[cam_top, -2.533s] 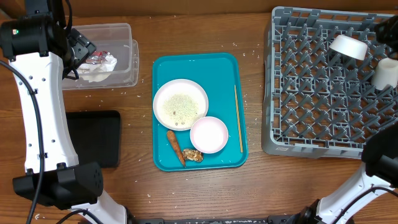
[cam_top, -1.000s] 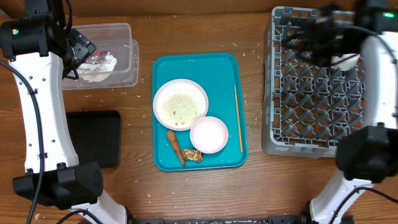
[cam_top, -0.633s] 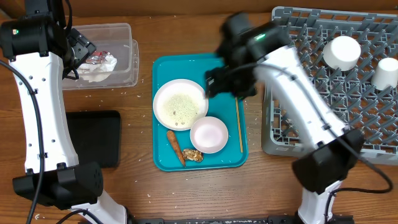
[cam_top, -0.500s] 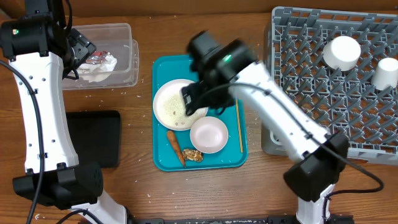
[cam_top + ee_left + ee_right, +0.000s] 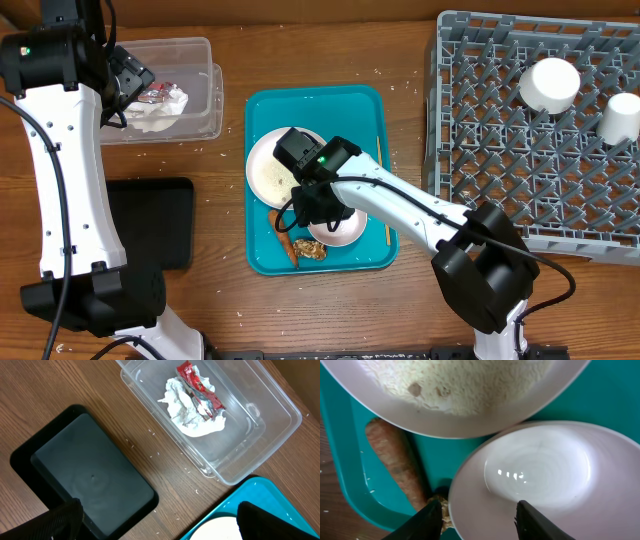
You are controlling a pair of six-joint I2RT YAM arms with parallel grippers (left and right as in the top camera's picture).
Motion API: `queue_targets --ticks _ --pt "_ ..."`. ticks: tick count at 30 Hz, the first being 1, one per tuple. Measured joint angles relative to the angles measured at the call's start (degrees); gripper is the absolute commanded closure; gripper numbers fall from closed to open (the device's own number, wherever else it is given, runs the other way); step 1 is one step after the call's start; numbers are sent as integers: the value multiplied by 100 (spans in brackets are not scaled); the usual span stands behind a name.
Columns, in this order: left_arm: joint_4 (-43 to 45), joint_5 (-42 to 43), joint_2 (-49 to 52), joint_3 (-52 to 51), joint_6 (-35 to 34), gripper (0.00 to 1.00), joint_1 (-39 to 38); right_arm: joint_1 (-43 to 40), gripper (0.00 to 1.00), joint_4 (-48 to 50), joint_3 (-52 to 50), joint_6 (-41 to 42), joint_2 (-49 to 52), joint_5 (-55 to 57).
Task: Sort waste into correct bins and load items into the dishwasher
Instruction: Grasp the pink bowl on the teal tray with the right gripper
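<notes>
On the teal tray (image 5: 360, 100), my right gripper (image 5: 316, 218) (image 5: 479, 521) is low over the pale pink bowl (image 5: 347, 228) (image 5: 540, 470). Its jaws are open and straddle the bowl's near rim, one finger inside and one outside by the brown lump (image 5: 445, 511). The white plate (image 5: 268, 170) (image 5: 530, 405) of rice (image 5: 465, 375) and the orange-brown stick (image 5: 283, 240) (image 5: 395, 460) lie beside it. My left gripper (image 5: 162, 525) hangs wide open and empty between the black tray (image 5: 85, 470) and the clear tub (image 5: 260, 425), which holds the wrapper (image 5: 200, 392) and a napkin (image 5: 192, 422).
The grey dish rack (image 5: 500, 150) fills the right side, with an upturned bowl (image 5: 549, 85) and a white cup (image 5: 620, 117) in it. A thin wooden stick (image 5: 382, 190) lies along the teal tray's right side. Rice grains are scattered on the wood around the tub.
My right arm has swung left from the dish rack to the teal tray and dropped onto the pink bowl, its jaws narrowing. The left arm has not moved.
</notes>
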Motion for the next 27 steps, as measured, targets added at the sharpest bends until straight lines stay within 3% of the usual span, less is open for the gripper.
queue_targets --ticks 9,11,15,18,21,27 --pt "0 0 0 0 0 0 0 11 53 105 0 -37 216 -92" --pt "0 0 0 0 0 0 0 11 58 103 -2 -50 345 -94" --pt "0 0 0 0 0 0 0 13 80 101 -2 -76 380 -111" --pt "0 0 0 0 0 0 0 13 82 22 4 -74 382 -144" --pt "0 0 0 0 0 0 0 13 96 -81 101 -57 382 -256" --pt "0 0 0 0 0 0 0 2 96 -461 514 -61 380 -345"
